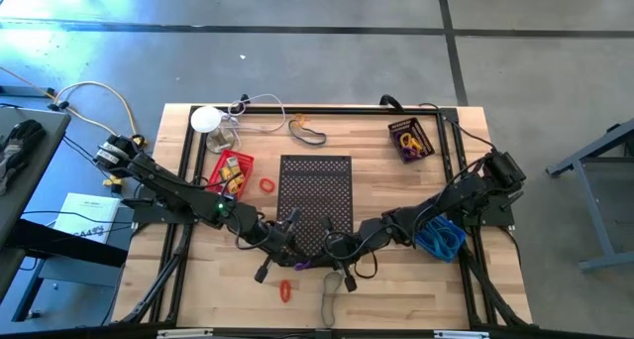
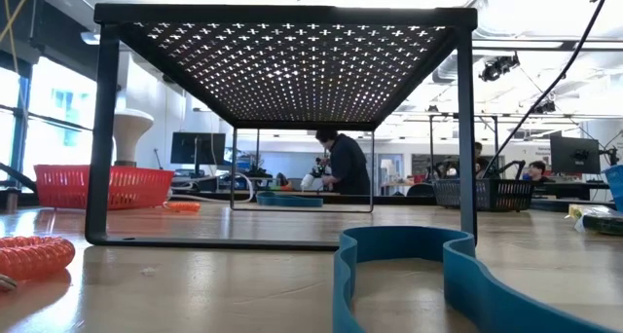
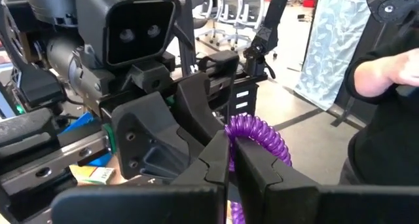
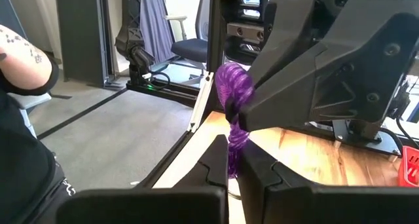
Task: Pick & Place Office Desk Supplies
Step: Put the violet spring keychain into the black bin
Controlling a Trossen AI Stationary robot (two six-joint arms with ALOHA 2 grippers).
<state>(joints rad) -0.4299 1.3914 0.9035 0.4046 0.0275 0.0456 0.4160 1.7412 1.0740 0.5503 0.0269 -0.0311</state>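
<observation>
A purple coiled loop (image 1: 315, 264) hangs in the air between my two grippers, near the front edge of the black perforated stand (image 1: 315, 195). My left gripper (image 1: 295, 250) comes from the table's left and my right gripper (image 1: 335, 250) from the right, and they meet nose to nose. In the left wrist view, my left gripper (image 3: 232, 155) is shut on the loop (image 3: 258, 135). In the right wrist view, my right gripper (image 4: 234, 160) is shut on the loop (image 4: 234, 86). The low view shows neither gripper. My left gripper pinches the purple loop between its two fingertips (image 3: 216, 160); the coil bulges out just past them (image 3: 262, 135). It comes roughly level from the table's left. The loop is lifted clear of the table. My right gripper pinches the loop's lower strand (image 4: 234, 145) between its two fingertips (image 4: 216, 162), coming from the table's right. The coil runs from them up to the left gripper's fingers (image 4: 262, 106). No part of it rests on the table.
Near the front edge lie a teal-blue band (image 1: 329, 297) and an orange-red coil (image 1: 285, 290). A red basket (image 1: 230, 170) and a red loop (image 1: 265, 185) sit left of the stand. A black tray of supplies (image 1: 411, 139), a band (image 1: 307, 133) and a white disc (image 1: 205, 119) sit far back.
</observation>
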